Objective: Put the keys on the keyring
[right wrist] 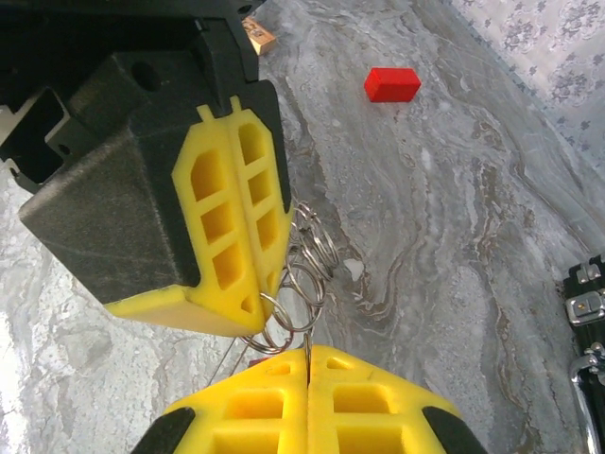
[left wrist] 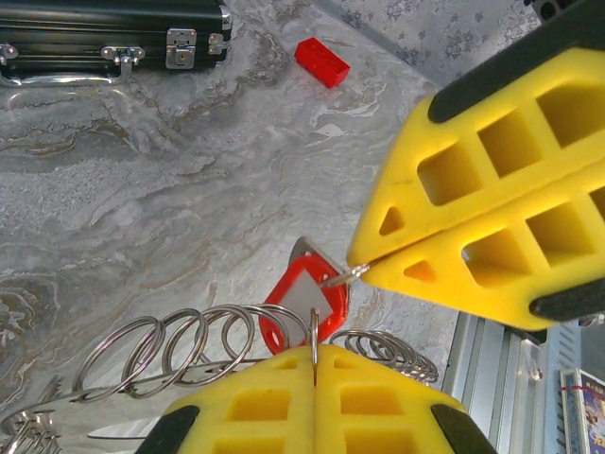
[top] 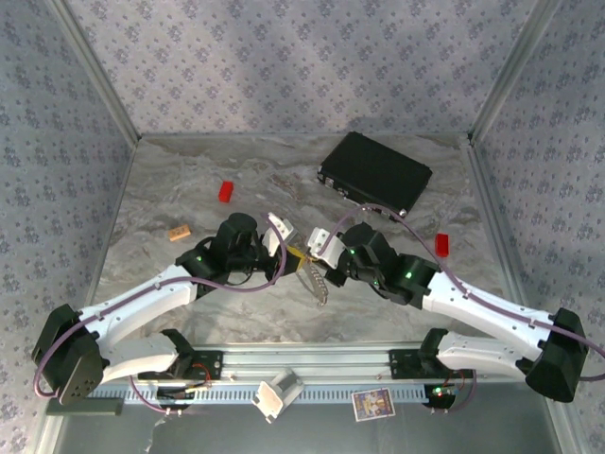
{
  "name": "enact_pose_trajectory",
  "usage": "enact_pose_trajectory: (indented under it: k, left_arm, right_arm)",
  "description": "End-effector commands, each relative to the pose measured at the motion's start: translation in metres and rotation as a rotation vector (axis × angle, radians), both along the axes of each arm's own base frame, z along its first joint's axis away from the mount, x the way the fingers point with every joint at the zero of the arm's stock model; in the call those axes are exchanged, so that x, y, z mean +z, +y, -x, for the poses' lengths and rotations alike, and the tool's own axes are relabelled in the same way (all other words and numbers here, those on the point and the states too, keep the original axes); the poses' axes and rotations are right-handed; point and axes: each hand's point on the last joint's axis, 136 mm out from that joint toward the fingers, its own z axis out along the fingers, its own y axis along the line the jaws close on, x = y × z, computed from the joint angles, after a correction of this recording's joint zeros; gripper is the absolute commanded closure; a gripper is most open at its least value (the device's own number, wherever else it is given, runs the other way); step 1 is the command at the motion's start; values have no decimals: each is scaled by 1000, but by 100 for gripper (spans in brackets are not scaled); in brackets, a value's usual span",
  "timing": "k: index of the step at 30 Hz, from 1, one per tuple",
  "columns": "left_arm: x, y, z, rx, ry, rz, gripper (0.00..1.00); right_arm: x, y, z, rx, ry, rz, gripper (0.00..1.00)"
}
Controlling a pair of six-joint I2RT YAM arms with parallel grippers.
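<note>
The keyring (left wrist: 189, 345) is a floppy chain of linked silvery rings; it hangs between the two arms above the table (top: 317, 282). My left gripper (left wrist: 315, 352) is shut on one ring of it, held edge-on between the yellow pads. A red key (left wrist: 301, 301) tag hangs just past that ring. My right gripper (left wrist: 364, 265) is shut on a small metal part at the tag. In the right wrist view my right gripper (right wrist: 308, 352) pinches a thin metal piece, and my left gripper (right wrist: 257, 305) sits close above it with the keyring (right wrist: 312, 251) trailing beside. Both grippers meet at mid-table (top: 302, 255).
A flat black case (top: 375, 173) lies at the back right. One red block (top: 226, 191) sits back left and another (top: 441, 245) sits right of the arms. A tan block (top: 180, 232) lies at the left. Patterned walls close in three sides.
</note>
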Motion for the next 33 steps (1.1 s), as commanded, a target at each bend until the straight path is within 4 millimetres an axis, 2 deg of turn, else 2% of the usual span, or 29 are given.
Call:
enact_pose_trajectory:
  k: [1,13,24,33]
  left_arm:
    - [23,-9,-1,-29,-47,62,100]
    - [22,-9,-1,-27,-46,60,100]
    - [23,-9,-2,-18,-47,60,100]
    - [23,-9,-2,-19,-46,60,100]
  right_arm:
    - [-2,5,3,26,0,3,100]
    - [-7,9,7,54,26,11,100]
    - [0,2,2,14,-24,6,100]
    - [-3,4,7,39,-11,14,100]
